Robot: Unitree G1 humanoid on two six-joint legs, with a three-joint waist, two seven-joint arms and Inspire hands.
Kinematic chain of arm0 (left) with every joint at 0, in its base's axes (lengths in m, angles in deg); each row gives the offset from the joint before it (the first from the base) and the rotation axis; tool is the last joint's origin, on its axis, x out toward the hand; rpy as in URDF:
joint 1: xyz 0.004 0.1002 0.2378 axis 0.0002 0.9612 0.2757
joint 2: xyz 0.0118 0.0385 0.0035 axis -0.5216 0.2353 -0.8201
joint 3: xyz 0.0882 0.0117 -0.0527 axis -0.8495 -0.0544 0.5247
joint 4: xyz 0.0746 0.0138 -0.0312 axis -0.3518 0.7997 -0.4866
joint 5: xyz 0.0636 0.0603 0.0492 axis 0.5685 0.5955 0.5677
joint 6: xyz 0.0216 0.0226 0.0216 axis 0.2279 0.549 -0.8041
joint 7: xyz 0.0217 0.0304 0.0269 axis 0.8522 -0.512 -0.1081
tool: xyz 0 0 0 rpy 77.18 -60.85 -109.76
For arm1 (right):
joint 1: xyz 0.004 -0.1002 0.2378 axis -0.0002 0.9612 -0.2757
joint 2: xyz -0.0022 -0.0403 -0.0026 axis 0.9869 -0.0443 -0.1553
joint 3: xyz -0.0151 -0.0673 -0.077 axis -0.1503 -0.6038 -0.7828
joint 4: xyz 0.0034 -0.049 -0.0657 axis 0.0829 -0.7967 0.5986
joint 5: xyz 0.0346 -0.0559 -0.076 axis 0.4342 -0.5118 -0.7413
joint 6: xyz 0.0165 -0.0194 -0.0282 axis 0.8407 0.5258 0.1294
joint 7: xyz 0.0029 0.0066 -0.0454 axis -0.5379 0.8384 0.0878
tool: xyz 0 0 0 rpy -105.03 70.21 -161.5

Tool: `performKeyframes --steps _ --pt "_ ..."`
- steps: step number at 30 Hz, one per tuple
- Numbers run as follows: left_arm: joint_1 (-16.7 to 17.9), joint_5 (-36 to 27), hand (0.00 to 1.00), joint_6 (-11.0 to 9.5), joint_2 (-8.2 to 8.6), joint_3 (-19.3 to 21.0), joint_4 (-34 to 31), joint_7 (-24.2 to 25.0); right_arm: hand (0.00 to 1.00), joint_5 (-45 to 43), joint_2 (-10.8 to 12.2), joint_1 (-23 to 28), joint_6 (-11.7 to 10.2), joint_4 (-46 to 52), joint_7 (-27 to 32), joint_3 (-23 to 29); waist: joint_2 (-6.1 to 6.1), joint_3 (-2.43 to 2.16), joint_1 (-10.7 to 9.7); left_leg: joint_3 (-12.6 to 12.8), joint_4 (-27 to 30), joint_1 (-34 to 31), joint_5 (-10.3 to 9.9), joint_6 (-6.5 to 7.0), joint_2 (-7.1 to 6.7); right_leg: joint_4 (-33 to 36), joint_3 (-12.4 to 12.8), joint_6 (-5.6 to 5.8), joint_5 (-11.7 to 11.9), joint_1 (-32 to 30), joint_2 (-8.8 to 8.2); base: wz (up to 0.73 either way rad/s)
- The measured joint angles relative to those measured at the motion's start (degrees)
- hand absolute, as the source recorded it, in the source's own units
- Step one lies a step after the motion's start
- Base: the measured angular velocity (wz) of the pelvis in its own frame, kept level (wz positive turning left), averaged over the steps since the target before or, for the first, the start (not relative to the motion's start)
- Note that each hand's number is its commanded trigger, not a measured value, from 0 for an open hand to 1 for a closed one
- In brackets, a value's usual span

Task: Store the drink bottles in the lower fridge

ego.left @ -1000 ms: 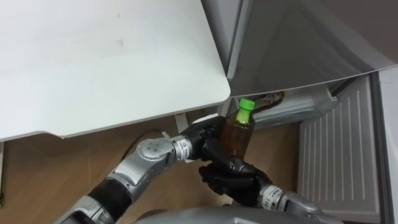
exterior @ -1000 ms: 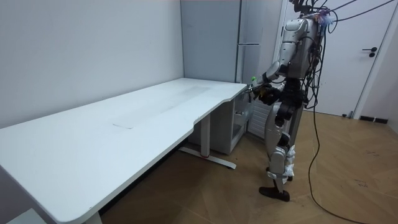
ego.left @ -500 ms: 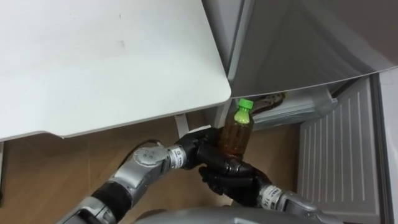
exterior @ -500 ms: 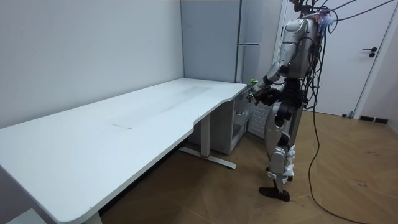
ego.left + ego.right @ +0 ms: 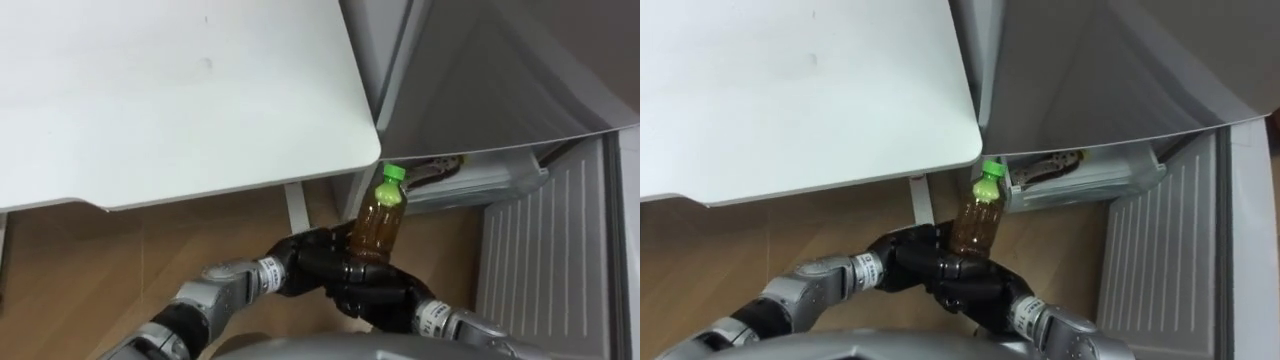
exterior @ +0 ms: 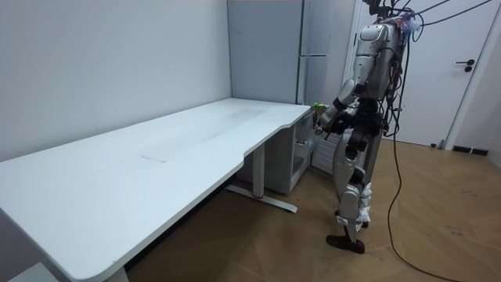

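Note:
A brown drink bottle with a green cap (image 5: 381, 214) stands nearly upright in front of me, between the table corner and the fridge. My left hand (image 5: 308, 265) comes in from the lower left, its fingers open against the bottle's lower part. From below, my right hand (image 5: 378, 291) is curled round the bottle's base. The same bottle (image 5: 978, 216) shows above both hands in the right eye view. In the room view I stand at the table's end by the fridge, with the bottle (image 6: 318, 107) held at waist height.
The white table (image 5: 180, 100) fills the upper left, its rounded corner close to the bottle. The grey fridge (image 5: 480, 80) is at upper right. Its lower door (image 5: 545, 250) is swung open, ribbed white inside, with a door shelf (image 5: 480, 178) just behind the bottle. Wooden floor lies below.
My left hand has slid down the bottle and drawn back toward me. The right hand has stayed closed under the base. The bottle stays nearly in place, and the view has shifted slightly.

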Motion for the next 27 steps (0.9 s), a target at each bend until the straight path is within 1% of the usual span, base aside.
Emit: performKeyframes --steps 3,6,8,11,13,15,19,20,22,27 --pt "0.2 -2.1 0.0 1.2 0.18 1.5 2.7 0.9 1.0 -1.2 0.8 -0.9 0.1 -1.8 0.0 0.1 -0.24 -0.16 0.1 0.1 0.0 0.1 0.0 0.0 0.02 -0.1 0.2 0.0 0.0 0.1 0.03 -0.03" --pt "1.1 -3.9 0.0 2.6 0.24 2.6 3.1 1.7 1.0 -1.4 0.8 -0.9 0.7 -1.8 -0.1 0.1 -0.45 -0.31 0.7 0.1 -0.1 0.1 0.0 0.0 0.08 0.0 0.3 -0.03 0.0 -0.1 0.05 0.0" --pt "1.2 -4.1 0.0 3.0 0.37 3.6 4.5 2.1 1.0 -1.7 0.7 -0.9 1.2 -1.8 -0.1 0.2 -0.59 -0.52 1.0 0.1 -0.1 0.2 0.0 0.0 0.09 0.0 0.3 -0.06 0.0 0.1 0.12 0.0" --pt "1.2 -5.4 0.0 3.9 0.35 4.9 6.6 3.0 1.0 -1.3 0.7 -0.9 1.4 -2.6 -0.1 0.7 -0.47 -0.58 1.5 0.1 -0.1 0.9 0.0 -0.05 0.1 -0.1 0.3 -0.06 0.0 0.9 0.12 0.0" --pt "1.5 -7.1 0.0 4.6 -0.28 5.2 7.0 3.0 1.0 -1.3 0.8 -1.1 1.4 -3.7 -0.1 1.6 -0.27 -0.58 1.5 0.1 -0.1 1.2 0.0 -0.05 0.08 -0.2 0.2 -0.06 0.0 1.3 0.11 0.0" --pt "2.0 -9.5 0.0 5.3 -1.51 5.4 7.0 2.9 1.0 -1.1 0.8 -1.2 1.7 -5.0 -0.1 3.6 0.07 -0.44 1.5 0.1 -0.2 1.5 0.0 -0.04 0.08 -0.2 0.3 -0.06 0.0 1.5 0.13 0.0" --pt "4.6 -11.5 0.0 5.4 -3.43 7.8 7.0 2.8 1.0 -0.9 0.7 -0.8 1.7 -7.0 -0.1 7.7 0.63 -0.78 1.5 0.1 -0.4 1.6 -0.1 -0.1 0.16 -0.1 0.2 -0.07 0.0 1.7 0.26 0.0" --pt "5.5 -12.1 0.0 5.4 -4.14 8.0 7.1 2.7 1.0 -0.8 0.7 -0.7 1.5 -8.1 -0.1 9.3 0.7 -0.83 1.4 0.1 -0.4 1.9 -0.1 -0.12 0.17 -0.1 0.2 -0.07 0.0 1.8 0.27 0.0" --pt "6.6 -12.1 0.0 5.4 -4.83 9.1 7.5 2.6 1.0 -0.6 0.9 -0.7 1.1 -9.5 0.1 11.0 0.67 -0.81 1.5 0.0 -0.4 1.9 -0.1 -0.12 0.17 -0.1 0.2 -0.07 0.0 1.8 0.28 0.0" --pt "7.1 -13.5 0.0 4.2 -4.72 12.0 9.6 0.0 1.0 1.2 1.0 -0.4 0.2 -10.3 1.4 11.4 0.06 -0.5 1.6 0.0 -0.4 2.0 -0.1 -0.13 0.14 -0.1 0.2 -0.06 0.0 2.2 0.25 0.0"
